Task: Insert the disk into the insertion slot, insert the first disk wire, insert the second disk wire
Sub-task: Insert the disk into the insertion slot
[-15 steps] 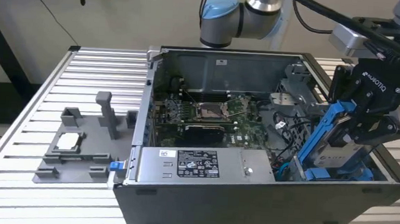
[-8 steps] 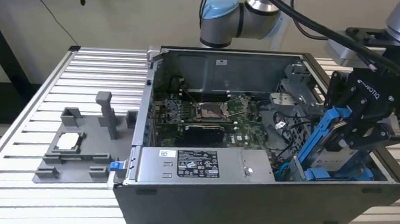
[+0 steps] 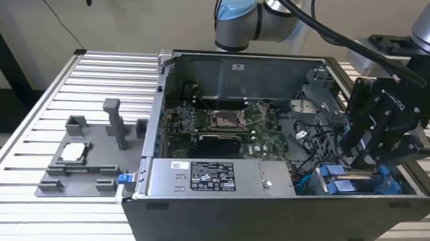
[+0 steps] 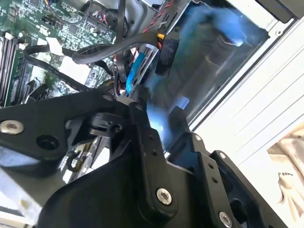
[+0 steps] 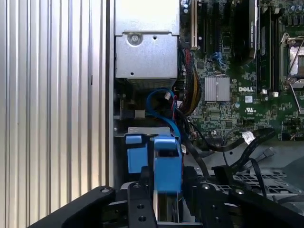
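Exterior view: the gripper (image 3: 362, 165) is down in the black computer case's (image 3: 269, 222) corner on the exterior view's right, jaws pinching the disk (image 3: 345, 184). In the first wrist view, its blue carrier (image 5: 167, 164) stands between the fingers (image 5: 142, 194), near the grey power supply box (image 5: 146, 54).

Between the black fingers (image 5: 146, 194) of the gripper (image 5: 167, 183), the disk (image 5: 167, 161) is bright blue; beyond them, green motherboard (image 5: 237, 109), ribbed silver table (image 5: 47, 95).
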You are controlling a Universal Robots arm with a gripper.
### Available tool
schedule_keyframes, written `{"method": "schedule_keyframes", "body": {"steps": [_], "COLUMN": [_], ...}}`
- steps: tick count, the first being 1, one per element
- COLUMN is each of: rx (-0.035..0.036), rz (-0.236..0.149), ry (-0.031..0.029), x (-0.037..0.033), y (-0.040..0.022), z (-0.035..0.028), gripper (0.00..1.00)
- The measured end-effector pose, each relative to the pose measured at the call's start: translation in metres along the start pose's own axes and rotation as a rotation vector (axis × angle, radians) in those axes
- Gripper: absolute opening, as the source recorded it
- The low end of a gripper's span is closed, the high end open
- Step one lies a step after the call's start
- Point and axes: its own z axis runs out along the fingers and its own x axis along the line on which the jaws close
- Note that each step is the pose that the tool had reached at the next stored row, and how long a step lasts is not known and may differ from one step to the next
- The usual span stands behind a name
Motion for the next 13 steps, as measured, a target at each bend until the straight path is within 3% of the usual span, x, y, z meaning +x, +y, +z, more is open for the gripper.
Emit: {"method": "schedule_keyframes", "body": {"steps": [1, 2, 10, 13], "rx": [0.0000, 0.0000, 0.0002, 0.0014], "rz": [0.000, 0.000, 0.001, 0.001], "ry": [0.0000, 0.0001, 0.0119, 0.0138], "x": [0.0001, 0.0000, -0.0017, -0.0030], "y": [0.0001, 0.0001, 0.0013, 0.0015], "z": [-0.0005, -0.0014, -0.0176, -0.0201], "gripper": [0.40, 0.47, 0.47, 0.47]}}
